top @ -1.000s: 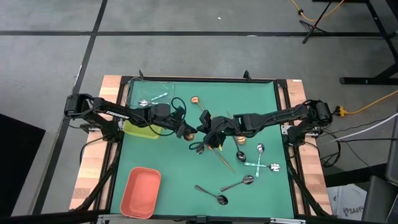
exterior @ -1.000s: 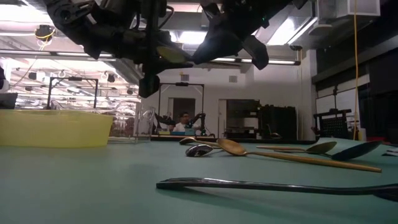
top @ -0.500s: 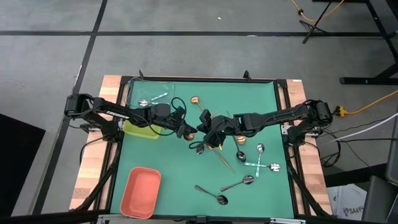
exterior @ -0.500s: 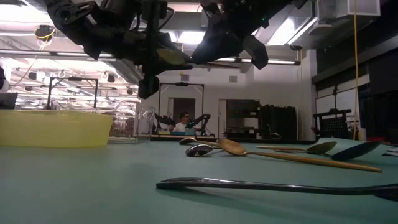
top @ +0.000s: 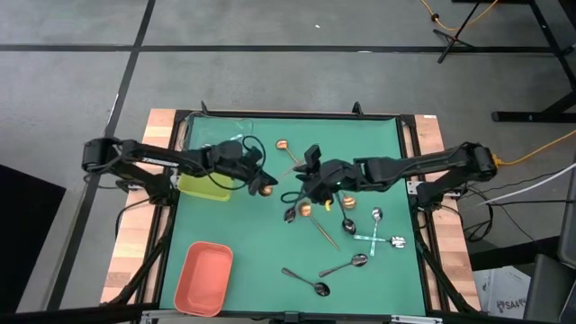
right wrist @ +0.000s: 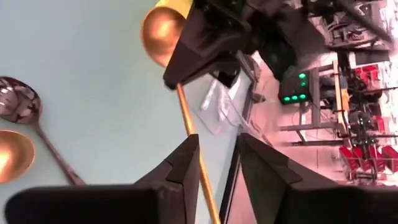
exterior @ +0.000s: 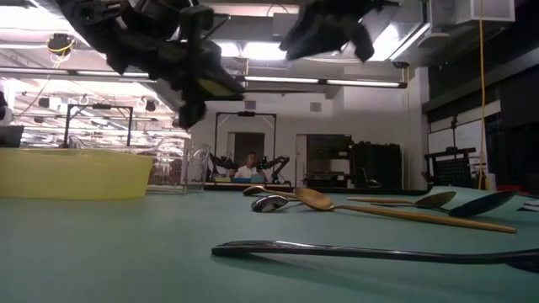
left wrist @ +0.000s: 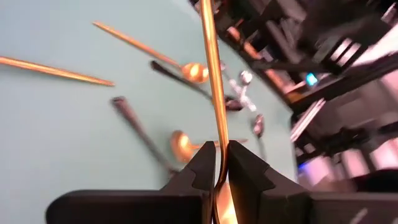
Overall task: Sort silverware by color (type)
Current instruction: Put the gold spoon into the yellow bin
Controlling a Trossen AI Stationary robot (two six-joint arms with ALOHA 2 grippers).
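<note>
My left gripper [top: 262,187] hovers over the middle of the green mat, right of the yellow-green tray [top: 202,187], shut on a gold spoon [left wrist: 212,93]. My right gripper [top: 297,191] faces it from the table's right, open. The spoon's handle [right wrist: 194,155] runs out between the right fingers. More spoons lie on the mat: a gold one [top: 306,210], a dark one [top: 290,214], a copper one [top: 282,145], silver ones [top: 373,236] and dark ones [top: 306,281] toward the near right. Silver spoons [top: 220,144] lie in the clear tray. My left gripper pinches the gold spoon between its two fingers at the neck [left wrist: 217,163], right by the bowl [right wrist: 163,25]. The bowl sticks out behind the fingers and the handle points toward my right gripper. The spoon is lifted clear of the mat, roughly level. My right gripper has the handle's free end between its open fingers [right wrist: 183,162]; whether a finger touches it, I cannot tell.
A salmon-orange tray [top: 204,277] sits at the near left corner. The clear tray [top: 216,137] and the yellow-green tray stand at the far left. Loose spoons crowd the mat's right half. Bare mat lies between the trays and the centre.
The two grippers, close together a second ago, have drawn apart. My left gripper moved toward the table's left with the gold spoon. My right gripper rose and backed toward the table's right.
</note>
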